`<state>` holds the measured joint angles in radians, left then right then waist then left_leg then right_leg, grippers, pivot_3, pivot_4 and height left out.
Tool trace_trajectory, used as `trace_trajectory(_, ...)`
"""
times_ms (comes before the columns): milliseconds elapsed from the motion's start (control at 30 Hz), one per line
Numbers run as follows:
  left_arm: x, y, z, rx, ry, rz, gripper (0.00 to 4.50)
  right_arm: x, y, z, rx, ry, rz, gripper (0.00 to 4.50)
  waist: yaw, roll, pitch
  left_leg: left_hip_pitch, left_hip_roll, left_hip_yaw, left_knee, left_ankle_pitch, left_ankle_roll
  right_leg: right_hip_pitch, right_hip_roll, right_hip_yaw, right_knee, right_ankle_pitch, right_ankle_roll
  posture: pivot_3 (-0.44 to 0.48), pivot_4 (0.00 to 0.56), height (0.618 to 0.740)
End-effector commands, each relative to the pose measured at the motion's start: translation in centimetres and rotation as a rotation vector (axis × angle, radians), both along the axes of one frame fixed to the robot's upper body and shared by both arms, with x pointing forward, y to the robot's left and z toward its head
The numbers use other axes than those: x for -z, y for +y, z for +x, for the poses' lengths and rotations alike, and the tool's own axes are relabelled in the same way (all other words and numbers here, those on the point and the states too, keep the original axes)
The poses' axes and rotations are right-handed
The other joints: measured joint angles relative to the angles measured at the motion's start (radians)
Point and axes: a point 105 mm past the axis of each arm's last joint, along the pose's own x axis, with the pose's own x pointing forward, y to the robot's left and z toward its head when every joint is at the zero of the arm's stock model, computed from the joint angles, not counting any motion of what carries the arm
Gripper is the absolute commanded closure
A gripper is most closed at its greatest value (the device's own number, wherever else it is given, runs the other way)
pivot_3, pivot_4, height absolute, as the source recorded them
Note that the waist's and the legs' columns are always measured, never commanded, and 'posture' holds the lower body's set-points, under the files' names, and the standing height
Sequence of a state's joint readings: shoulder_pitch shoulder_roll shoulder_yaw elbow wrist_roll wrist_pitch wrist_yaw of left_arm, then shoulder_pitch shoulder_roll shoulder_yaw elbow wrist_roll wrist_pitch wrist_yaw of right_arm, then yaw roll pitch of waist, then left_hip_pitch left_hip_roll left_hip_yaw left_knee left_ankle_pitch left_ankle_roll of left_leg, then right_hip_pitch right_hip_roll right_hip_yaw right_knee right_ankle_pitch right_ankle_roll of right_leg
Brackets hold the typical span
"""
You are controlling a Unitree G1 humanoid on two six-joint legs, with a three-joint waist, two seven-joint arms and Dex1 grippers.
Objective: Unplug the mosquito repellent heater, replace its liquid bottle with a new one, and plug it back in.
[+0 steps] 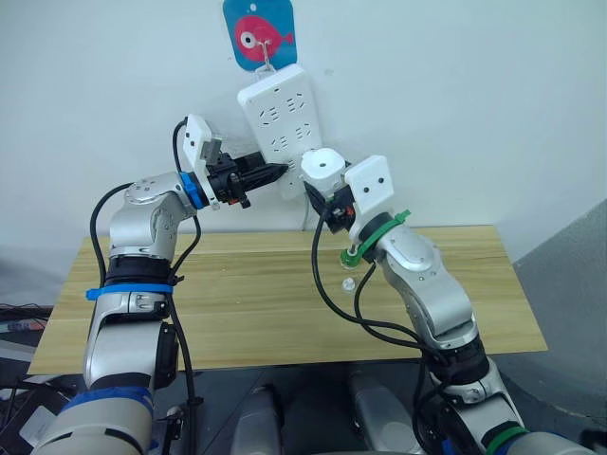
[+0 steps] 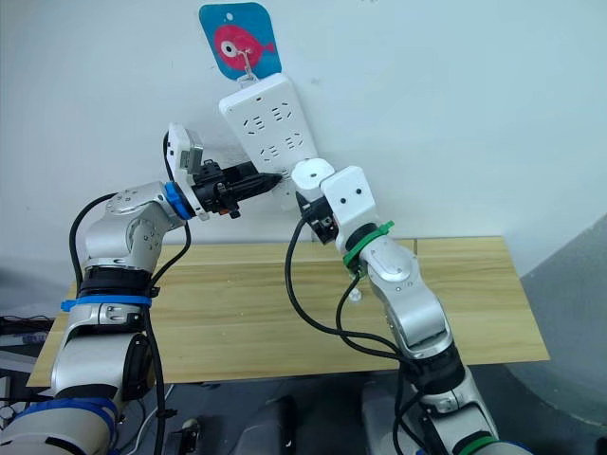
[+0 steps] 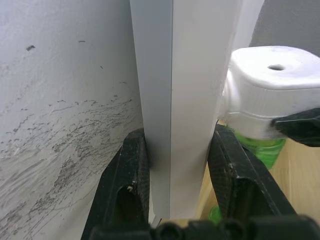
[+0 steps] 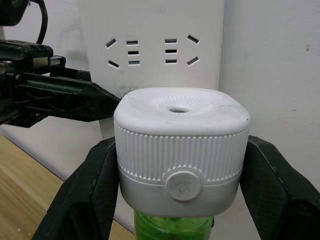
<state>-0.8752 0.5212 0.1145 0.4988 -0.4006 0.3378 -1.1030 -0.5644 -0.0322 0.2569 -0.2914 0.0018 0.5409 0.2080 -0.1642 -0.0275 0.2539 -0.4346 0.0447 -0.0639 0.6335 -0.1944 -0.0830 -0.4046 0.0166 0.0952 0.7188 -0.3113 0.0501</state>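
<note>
A long white power strip (image 1: pixel 275 118) hangs tilted on the wall. My left gripper (image 1: pixel 273 172) is shut on its lower left edge, one black finger (image 3: pixel 127 200) on each side of the strip (image 3: pixel 185 100). My right gripper (image 4: pixel 180 200) is shut on the mosquito repellent heater (image 4: pixel 180 145), a rounded white unit with a round top hole. A green liquid bottle (image 4: pixel 172 227) sits in its underside. The heater (image 1: pixel 322 168) is pressed against the strip's lower end, below the free sockets. Its prongs are hidden.
A blue plaque with a pink fish (image 1: pixel 259 33) holds the strip's hook on the white wall. Below both arms lies a wooden table (image 1: pixel 256 313), with a small clear piece (image 1: pixel 348 282) on it near my right forearm.
</note>
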Motion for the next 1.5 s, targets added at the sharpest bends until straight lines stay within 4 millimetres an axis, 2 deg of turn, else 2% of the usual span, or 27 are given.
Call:
trace_trajectory(33,-1.0,0.2,-0.1,-0.02,-0.032,-0.015,3.15,-1.1,1.0,0.0,-0.038,-0.006,0.02,1.48,0.0,0.0,0.0,0.0,0.0,0.0,0.0,0.0,0.0,0.0,0.0,0.0,0.0,0.0,0.0,-0.178,0.202,0.725)
trace_trajectory(433,-0.9,0.1,-0.1,-0.017,-0.032,-0.02,3.15,-0.4,2.4,1.0,-0.078,0.04,-0.016,1.48,-0.007,0.0,-0.001,0.001,0.001,0.0,0.0,0.003,-0.002,0.0,0.001,0.0,0.001,0.002,-0.001,-0.171,0.196,0.725)
trace_trajectory(733,-0.8,0.3,-0.2,-0.023,-0.029,-0.016,3.15,-0.8,2.0,1.7,-0.085,0.05,0.006,1.48,-0.017,-0.001,-0.001,0.002,0.001,0.0,0.0,0.007,0.001,0.0,0.002,0.001,0.001,0.005,0.0,-0.171,0.196,0.725)
trace_trajectory(867,-0.8,0.5,0.0,-0.039,-0.035,-0.015,3.15,-0.8,2.1,1.3,-0.1,0.067,0.018,1.48,-0.017,-0.001,-0.001,0.002,0.001,0.0,0.0,0.007,0.001,0.0,0.002,0.001,0.001,0.005,0.0,-0.171,0.2,0.725)
trace_trajectory(1000,-0.8,0.7,0.2,-0.052,-0.039,-0.014,3.15,-1.0,1.5,1.2,-0.068,0.058,0.023,0.14,-0.012,-0.001,-0.001,0.002,0.001,0.0,-0.001,0.007,0.001,0.0,0.001,0.0,0.001,0.005,-0.001,-0.172,0.202,0.725)
trace_trajectory(1033,-0.8,0.8,0.2,-0.056,-0.04,-0.014,3.15,-0.9,1.4,1.2,-0.061,0.056,0.014,0.0,-0.008,-0.001,-0.001,0.001,0.001,0.0,-0.003,0.007,0.001,0.0,0.001,0.0,0.001,0.005,-0.001,-0.172,0.202,0.725)
trace_trajectory(1233,-1.0,1.4,0.4,-0.086,-0.047,-0.021,3.15,-1.0,0.0,0.3,-0.036,0.046,0.001,0.0,0.0,-0.001,-0.001,0.0,0.0,0.0,-0.004,0.007,0.001,-0.001,0.0,0.0,-0.003,0.005,-0.001,-0.173,0.204,0.725)
trace_trajectory(1500,-1.9,2.8,1.7,-0.191,-0.088,-0.044,3.15,-0.2,-2.0,-1.7,-0.04,0.048,-0.04,0.0,0.0,-0.001,-0.001,0.0,0.0,0.0,-0.004,0.007,0.001,-0.001,0.0,0.0,-0.002,0.005,0.0,-0.173,0.204,0.725)
